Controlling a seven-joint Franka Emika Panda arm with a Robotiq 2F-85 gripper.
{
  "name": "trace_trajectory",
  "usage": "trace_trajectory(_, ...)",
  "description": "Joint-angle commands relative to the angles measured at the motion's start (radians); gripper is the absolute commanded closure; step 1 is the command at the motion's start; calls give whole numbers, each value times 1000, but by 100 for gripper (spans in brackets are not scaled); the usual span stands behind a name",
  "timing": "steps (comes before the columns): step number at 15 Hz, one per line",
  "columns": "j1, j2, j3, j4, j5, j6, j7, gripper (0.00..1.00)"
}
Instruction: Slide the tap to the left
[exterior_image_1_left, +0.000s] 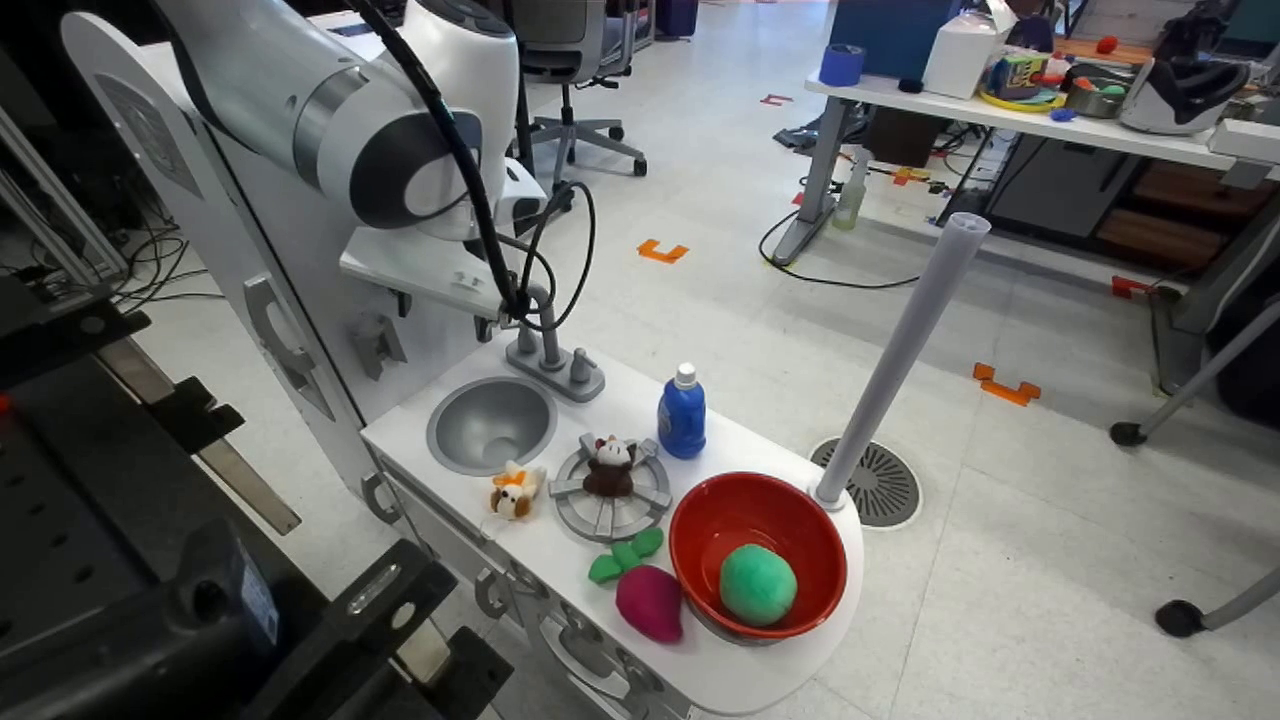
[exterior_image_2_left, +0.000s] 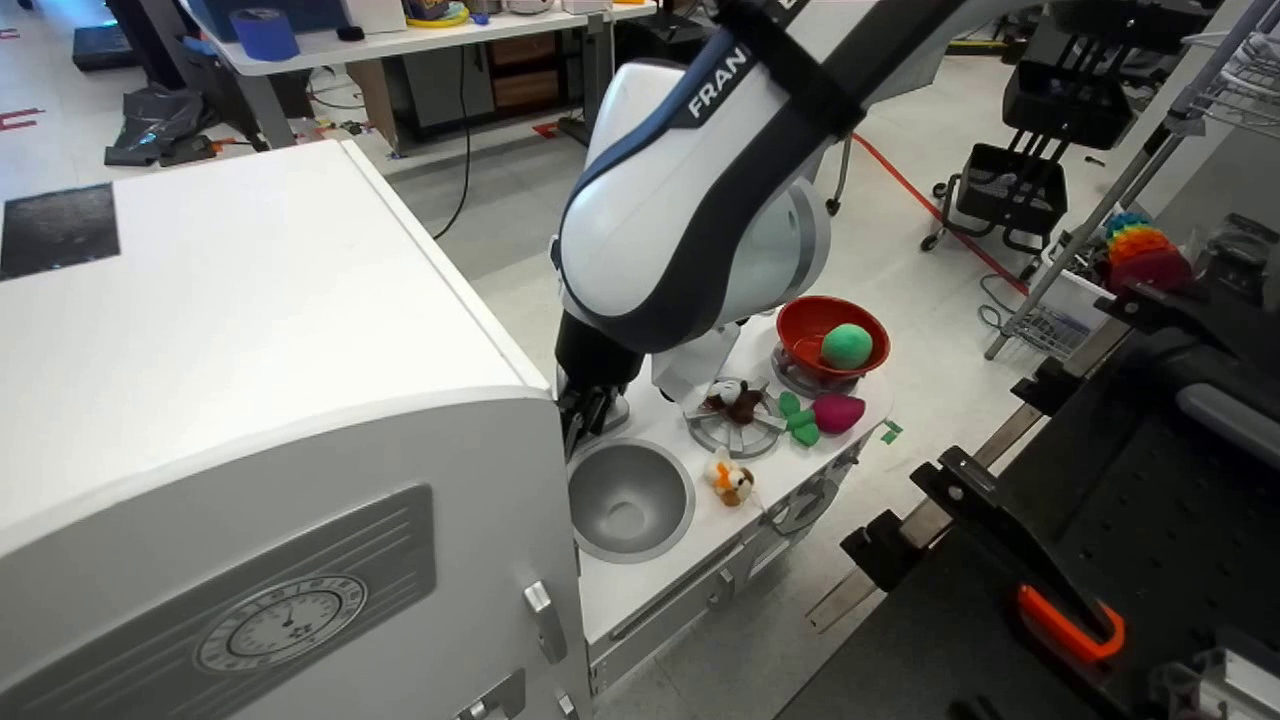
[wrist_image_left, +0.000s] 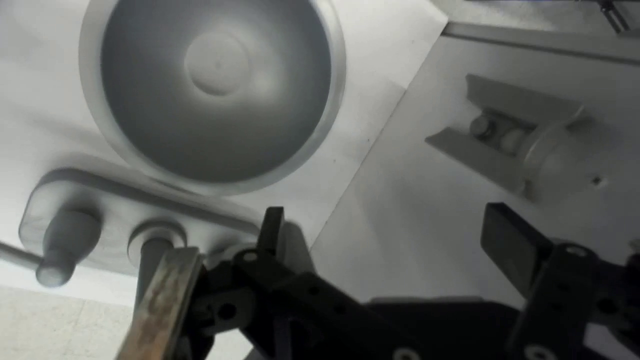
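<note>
The tap (exterior_image_1_left: 549, 350) is grey, with an upright curved spout and little knobs on a long base plate, behind the round sink. In an exterior view only a small grey bit beside the gripper shows. In the wrist view the tap's plate (wrist_image_left: 117, 220) lies at the lower left. My gripper (wrist_image_left: 387, 232) is open there, with white cabinet surface between its fingers. One finger overlaps the tap's far knob and part of its plate; I cannot tell whether they touch. In an exterior view the gripper (exterior_image_2_left: 588, 412) is beside the cabinet wall; elsewhere the arm mostly hides it.
The grey sink basin (exterior_image_1_left: 492, 425) is in front of the tap. A tall white cabinet (exterior_image_2_left: 420, 450) borders the counter, with a grey fixture (wrist_image_left: 525, 140) on its side. A blue bottle (exterior_image_1_left: 682, 415), plush toys, a burner and a red bowl (exterior_image_1_left: 700, 540) stand farther along.
</note>
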Motion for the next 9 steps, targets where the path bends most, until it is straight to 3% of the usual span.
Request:
trace_trajectory(1, 76, -161, -106, -202, 30, -48, 145, 0)
trace_trajectory(5, 111, -297, -161, -385, 20, -92, 208, 0)
trace_trajectory(6, 106, -183, -145, -258, 24, -65, 169, 0)
trace_trajectory(9, 111, -257, -157, -345, 24, -78, 185, 0)
